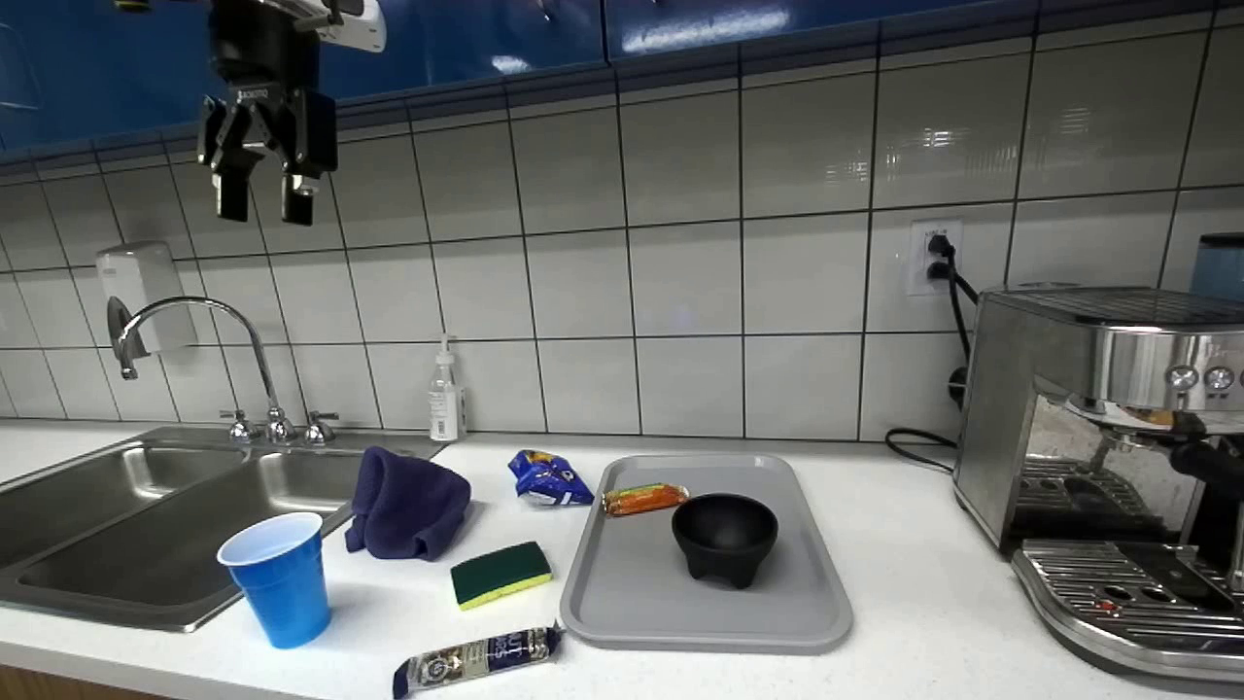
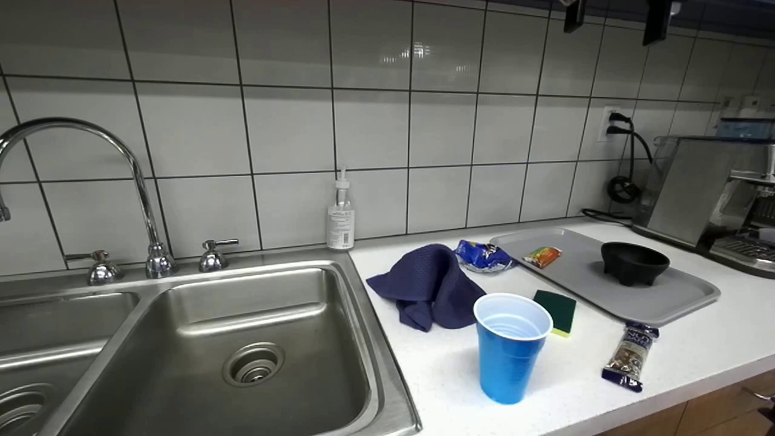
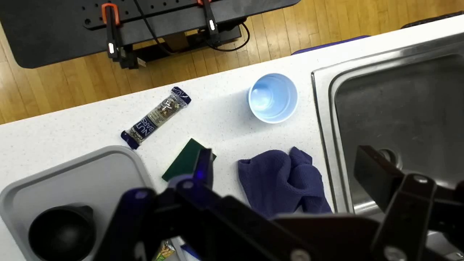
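Observation:
My gripper (image 1: 264, 200) hangs high above the counter, its fingers wide apart and nothing between them. In the wrist view a crumpled navy cloth (image 3: 279, 181) shows far below, in the gap between the fingers. A blue cup (image 2: 508, 357) stands upright near the counter's front, beside the sink. Between cloth and tray lies a green and yellow sponge (image 1: 501, 574). A nut bar (image 1: 476, 659) lies by the front edge. The grey tray (image 1: 661, 612) holds a black bowl (image 1: 724, 535) and an orange-wrapped snack (image 1: 644, 499). A blue snack bag (image 2: 483, 256) lies behind, against the tray's side.
A steel double sink (image 2: 200, 387) with a curved faucet (image 2: 136, 175) borders the cloth and cup. A soap bottle (image 1: 445, 399) stands at the tiled wall. An espresso machine (image 1: 1098, 418) takes up the right end. Blue cabinets (image 1: 486, 34) overhang the counter near the arm.

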